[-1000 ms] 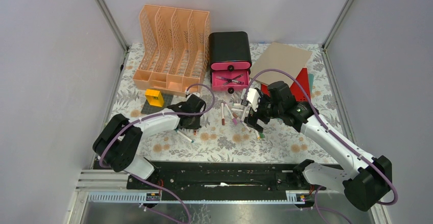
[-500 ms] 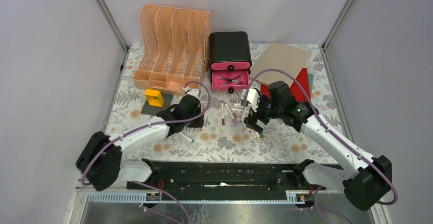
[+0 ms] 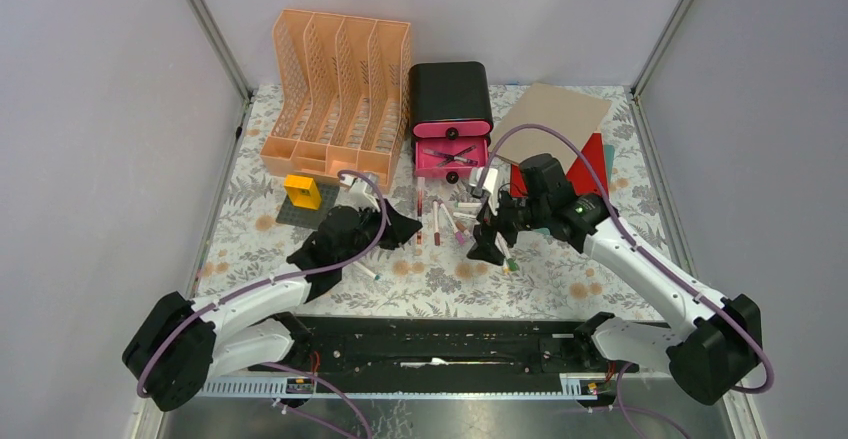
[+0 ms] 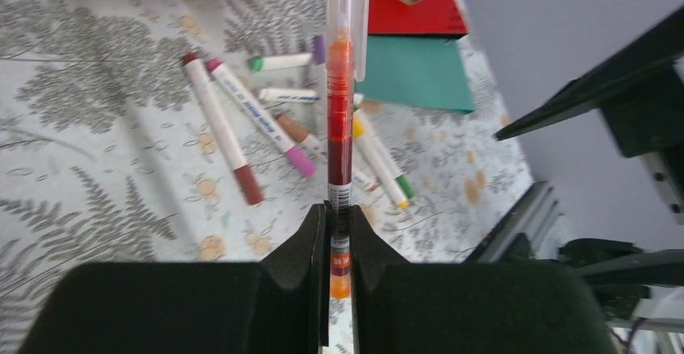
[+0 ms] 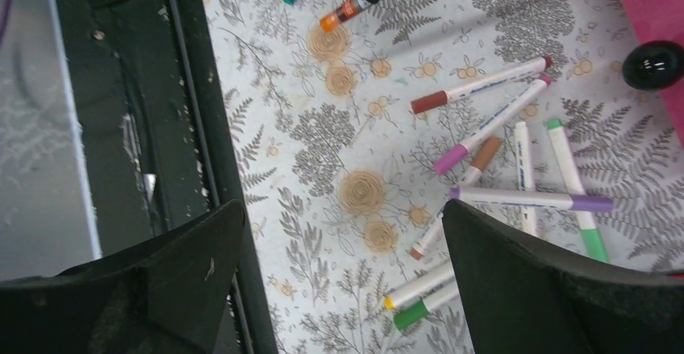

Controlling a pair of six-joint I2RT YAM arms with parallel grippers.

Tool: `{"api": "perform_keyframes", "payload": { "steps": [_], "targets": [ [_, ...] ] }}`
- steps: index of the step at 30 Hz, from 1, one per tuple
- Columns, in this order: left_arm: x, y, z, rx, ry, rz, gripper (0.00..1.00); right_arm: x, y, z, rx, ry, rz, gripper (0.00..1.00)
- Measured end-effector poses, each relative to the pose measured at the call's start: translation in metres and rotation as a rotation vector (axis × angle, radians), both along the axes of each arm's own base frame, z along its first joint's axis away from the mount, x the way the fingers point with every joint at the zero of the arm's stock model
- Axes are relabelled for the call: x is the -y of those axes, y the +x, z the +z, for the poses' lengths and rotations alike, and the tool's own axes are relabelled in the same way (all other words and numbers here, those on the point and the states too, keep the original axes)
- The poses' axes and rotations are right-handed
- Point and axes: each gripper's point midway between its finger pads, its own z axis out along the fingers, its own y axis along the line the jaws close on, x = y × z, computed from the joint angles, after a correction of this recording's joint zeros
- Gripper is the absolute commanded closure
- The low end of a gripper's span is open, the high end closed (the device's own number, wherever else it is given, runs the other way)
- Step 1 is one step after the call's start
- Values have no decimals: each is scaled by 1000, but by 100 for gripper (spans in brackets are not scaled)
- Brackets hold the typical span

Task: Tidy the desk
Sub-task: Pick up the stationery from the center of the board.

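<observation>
**Item 1: desk** (image 3: 560,271). Fern-and-flower cloth inside a metal frame, under both arms. An orange file rack (image 3: 335,89) and a black drawer box (image 3: 450,109) stand at the far edge. The box's lower pink drawer (image 3: 452,157) is open. Loose markers (image 5: 500,144) lie scattered mid-table.

**Item 2: left gripper** (image 4: 339,217). Jaws nearly shut, pinching a red-orange pen (image 4: 339,128) near its tail end. The pen's long body projects forward above the markers, toward the drawer box.

**Item 3: right gripper** (image 5: 347,289). Jaws spread fully and holding nothing, poised above the markers.

**Hazards, judged:**
- The pen is held far from its middle, so it may swivel or slip out during a fast swing.
- The pen's leading end may strike the drawer front if it approaches low or off-line.
- The 2 arms work close together over the same pile, so crossing paths could make them collide.
- The right gripper's wide fingers may nudge neighbouring markers on the way down and set them rolling across the cloth.
</observation>
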Motion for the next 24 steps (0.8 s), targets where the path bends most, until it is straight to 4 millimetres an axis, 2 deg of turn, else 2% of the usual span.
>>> {"api": "perform_keyframes", "payload": {
  "steps": [7, 14, 21, 24],
  "targets": [
    [18, -9, 28, 88, -174, -45, 100, -19, 5, 18, -105, 98, -53, 0],
    [34, -18, 66, 204, -284, -52, 100, -48, 31, 59, -225, 237, -159, 0],
    [35, -21, 78, 240, -335, -1, 100, -67, 48, 85, -366, 396, -233, 1],
    [38, -23, 82, 243, -354, 9, 100, -70, 53, 87, -383, 429, -255, 10]
  ]
}}
